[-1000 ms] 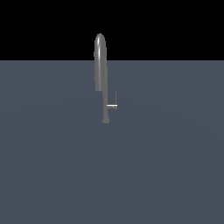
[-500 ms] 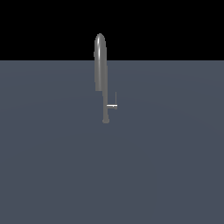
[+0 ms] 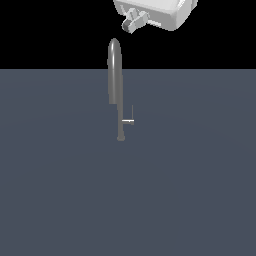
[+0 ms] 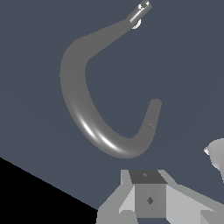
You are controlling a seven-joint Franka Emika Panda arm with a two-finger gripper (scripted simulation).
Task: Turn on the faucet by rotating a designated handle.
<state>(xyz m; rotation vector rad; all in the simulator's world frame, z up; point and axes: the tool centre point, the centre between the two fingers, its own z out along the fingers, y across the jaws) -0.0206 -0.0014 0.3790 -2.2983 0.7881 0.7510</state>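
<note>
The faucet [image 3: 115,75] is a tall slim grey post with a rounded top and a thin lower stem, standing on the dark grey floor. The handle [image 3: 128,121] is a tiny pale stub low on the stem, on the exterior view's right side, with a hair-thin rod rising from it. My gripper [image 3: 136,21] hangs high above the faucet's top, a little toward the exterior view's right, touching nothing. The wrist view shows the faucet [image 4: 83,118] as a curved arch, with the handle [image 4: 140,11] small at its far end. The gripper [image 4: 183,175] has its fingers [image 4: 148,199] closed together with nothing between them.
A flat dark grey surface [image 3: 190,190] spreads around the faucet's base. Black background lies beyond its far edge. Nothing else stands on it.
The white hand has come into the exterior view at the top; no arm showed there before. The faucet and handle have not moved.
</note>
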